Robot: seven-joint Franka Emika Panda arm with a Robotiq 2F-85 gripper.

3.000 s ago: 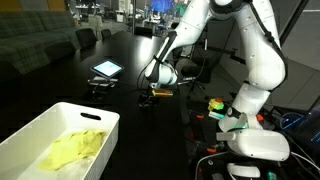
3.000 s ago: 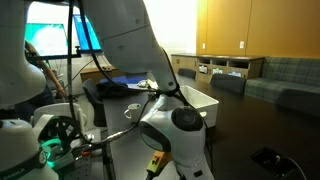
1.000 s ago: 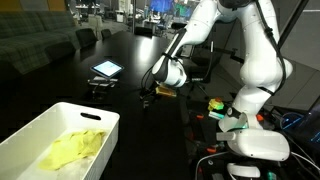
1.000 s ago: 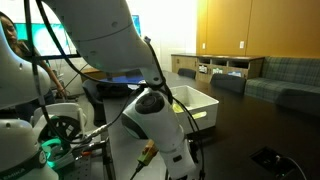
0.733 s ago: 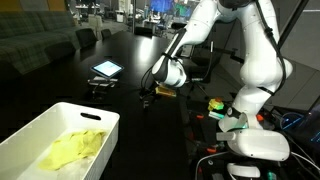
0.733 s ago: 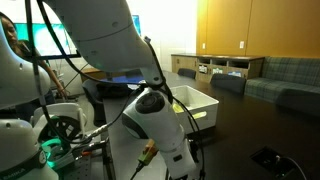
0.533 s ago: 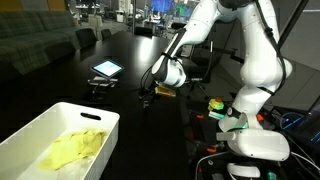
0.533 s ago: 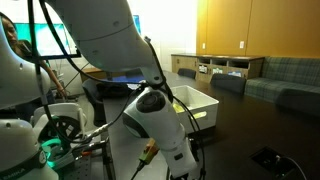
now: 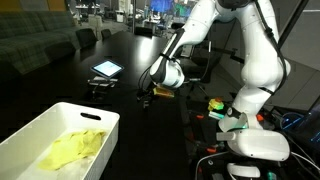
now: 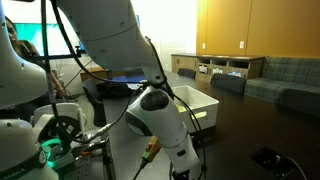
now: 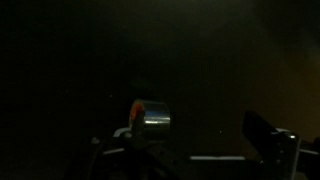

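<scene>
In both exterior views the white arm reaches down over a dark tabletop. My gripper (image 9: 146, 97) hangs low above the table beside a small dark and orange thing (image 9: 160, 90) that I cannot identify. From the opposite side the wrist housing (image 10: 160, 118) hides most of the fingers. The wrist view is almost black. It shows a shiny metal cylinder with an orange edge (image 11: 150, 117) at the left and one dark finger (image 11: 268, 136) at the right. A wide empty gap lies between them, so the gripper (image 11: 205, 140) is open and holds nothing.
A white bin (image 9: 100, 118) with a yellow cloth (image 9: 72, 150) stands at the near left, also seen as the white bin (image 10: 200, 98). A lit tablet (image 9: 106, 69) lies farther back. The robot base (image 9: 255, 142) and cables crowd the right side.
Compared with three seconds ago the wrist has risen slightly over the table. Over the last second the arm is nearly still and the jaws stay wide apart.
</scene>
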